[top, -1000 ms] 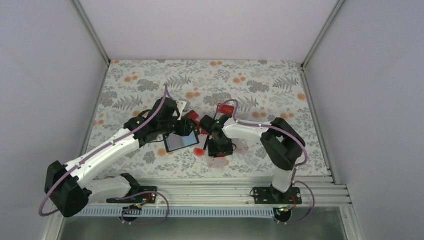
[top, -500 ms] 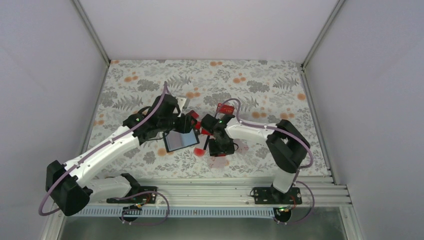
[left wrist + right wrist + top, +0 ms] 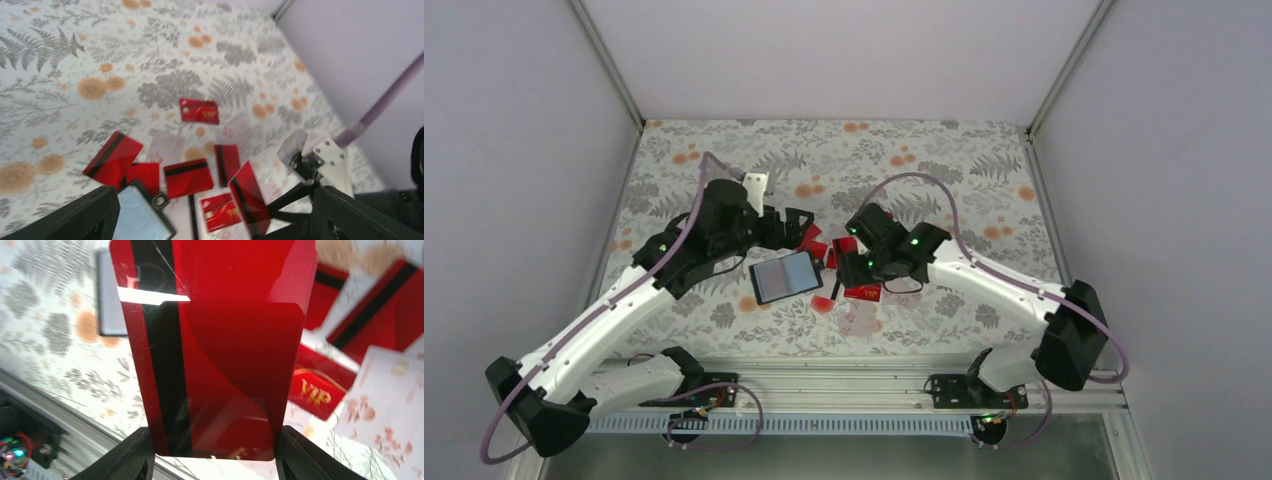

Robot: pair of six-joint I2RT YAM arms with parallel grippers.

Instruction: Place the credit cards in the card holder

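Both arms bend in toward the middle of the table (image 3: 924,170), the left tool (image 3: 799,228) wide open and empty by the card holder (image 3: 786,277) at the frame's center, the right tool (image 3: 215,452) pinching one red card (image 3: 220,340) up above the other cards (image 3: 189,177) lying beside the holder.
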